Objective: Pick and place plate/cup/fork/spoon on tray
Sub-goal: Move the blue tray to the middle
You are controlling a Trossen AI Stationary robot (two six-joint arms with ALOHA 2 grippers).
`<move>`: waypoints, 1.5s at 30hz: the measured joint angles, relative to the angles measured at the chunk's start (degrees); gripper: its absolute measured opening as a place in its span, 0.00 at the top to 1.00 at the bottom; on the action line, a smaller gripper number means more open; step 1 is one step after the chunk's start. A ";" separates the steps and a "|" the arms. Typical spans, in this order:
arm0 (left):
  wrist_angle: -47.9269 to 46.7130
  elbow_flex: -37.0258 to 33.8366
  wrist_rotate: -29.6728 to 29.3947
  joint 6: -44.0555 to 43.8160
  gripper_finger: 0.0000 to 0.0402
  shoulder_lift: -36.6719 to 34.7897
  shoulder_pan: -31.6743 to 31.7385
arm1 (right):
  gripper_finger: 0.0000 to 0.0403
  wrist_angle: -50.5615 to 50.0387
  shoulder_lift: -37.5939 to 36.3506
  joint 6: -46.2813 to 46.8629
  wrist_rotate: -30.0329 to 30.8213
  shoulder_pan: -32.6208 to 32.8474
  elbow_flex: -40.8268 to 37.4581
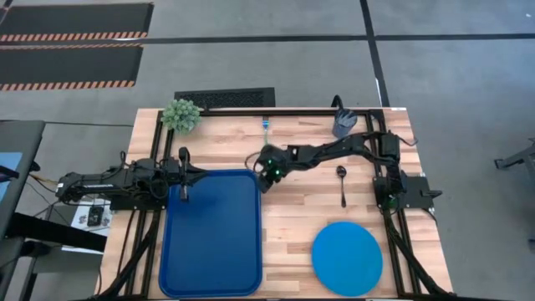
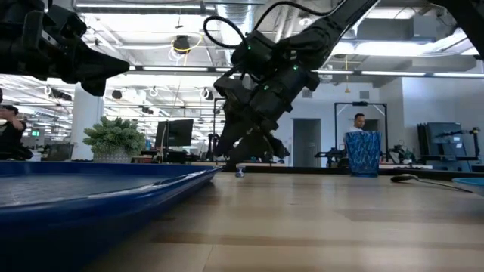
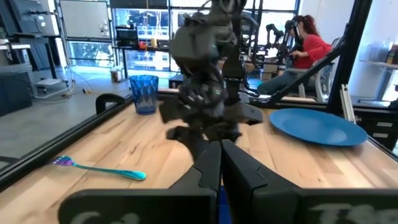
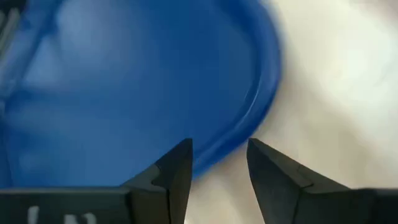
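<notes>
- The tray (image 1: 211,234) lies on the left part of the table (image 1: 292,226), near the front edge.
- The plate (image 1: 347,258) lies flat on the table to the right of the tray, well apart from it.
- The spoon (image 1: 342,184) lies on the table behind the plate.
- The cup (image 1: 343,124) stands upright near the back right corner, behind the spoon.
- The fork (image 1: 266,127) lies near the back edge, behind the tray's right back corner.
- A small plant (image 1: 180,114) sits at the back left corner.
- The left gripper (image 1: 184,194) is over the tray's back left part.
- The right gripper (image 1: 266,177) is just beside the tray's right back corner.
</notes>
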 joint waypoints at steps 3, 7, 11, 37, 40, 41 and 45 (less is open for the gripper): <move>-0.17 0.02 0.48 -0.04 1.00 0.00 -0.01 | 0.53 -0.66 0.41 3.34 1.79 3.07 -0.14; -0.15 0.00 0.64 -0.06 1.00 0.00 -0.02 | 0.52 -1.84 0.33 7.66 6.56 6.26 -0.04; -0.15 0.00 0.64 -0.06 1.00 0.00 -0.02 | 0.54 -1.10 0.33 11.24 8.59 8.04 -0.04; -0.18 0.02 0.69 -0.08 1.00 0.00 -0.02 | 0.82 2.59 3.04 12.47 13.09 9.52 0.02; -0.17 0.00 0.70 -0.08 1.00 0.00 -0.02 | 0.83 2.17 2.99 10.90 12.45 8.28 -0.01; -0.17 0.01 0.70 -0.08 1.00 0.00 -0.02 | 0.83 2.15 2.99 10.41 12.28 7.85 -0.04; -0.18 0.01 0.75 -0.07 1.00 0.00 -0.02 | 0.83 1.32 2.29 7.92 11.18 6.09 -0.09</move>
